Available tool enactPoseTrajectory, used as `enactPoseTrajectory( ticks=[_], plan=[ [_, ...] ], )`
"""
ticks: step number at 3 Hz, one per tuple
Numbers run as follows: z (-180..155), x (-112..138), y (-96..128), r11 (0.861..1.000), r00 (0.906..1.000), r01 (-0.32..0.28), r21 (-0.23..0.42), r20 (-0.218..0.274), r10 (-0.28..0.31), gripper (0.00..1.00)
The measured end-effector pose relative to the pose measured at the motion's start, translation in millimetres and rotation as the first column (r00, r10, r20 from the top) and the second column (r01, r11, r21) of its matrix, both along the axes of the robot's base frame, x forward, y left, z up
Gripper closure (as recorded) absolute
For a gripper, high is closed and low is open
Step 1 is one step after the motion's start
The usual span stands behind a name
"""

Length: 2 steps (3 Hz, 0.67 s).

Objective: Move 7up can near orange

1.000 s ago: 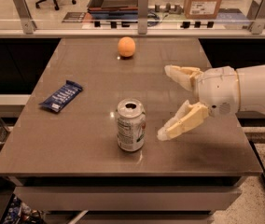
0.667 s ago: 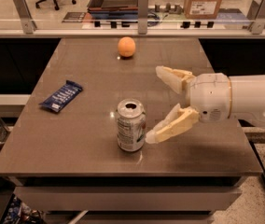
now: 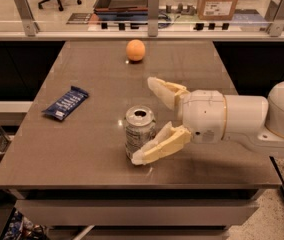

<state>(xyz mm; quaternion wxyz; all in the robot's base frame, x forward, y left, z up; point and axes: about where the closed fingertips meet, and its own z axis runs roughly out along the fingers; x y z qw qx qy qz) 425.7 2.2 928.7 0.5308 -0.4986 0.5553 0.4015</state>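
Observation:
The 7up can [image 3: 138, 131] stands upright near the front middle of the brown table [image 3: 97, 69]; its silver top with the opening faces up. The orange [image 3: 135, 50] sits at the far middle of the table, well behind the can. My gripper [image 3: 145, 120] reaches in from the right with its cream fingers spread open. The near finger [image 3: 159, 145] lies against the can's right front side. The far finger [image 3: 163, 91] is behind and to the right of the can, apart from it.
A flat blue snack wrapper [image 3: 65, 102] lies on the left part of the table. A glass rail with metal posts [image 3: 153, 6] runs along the far edge. A cardboard box [image 3: 220, 0] and a tray stand beyond it.
My gripper has moved left toward the can, from well to its right to having the near finger at the can's side. The can and orange have not moved.

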Motion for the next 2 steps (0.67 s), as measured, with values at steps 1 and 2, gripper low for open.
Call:
enactPoseTrajectory(
  ticks=[1, 2],
  plan=[
    [-21.7, 6.0, 25.9, 0.998, 0.9982, 0.059, -0.033, 0.000, -0.060, 0.00],
    [-21.6, 6.0, 26.0, 0.998, 0.9982, 0.059, -0.033, 0.000, -0.059, 0.00]
  ],
)
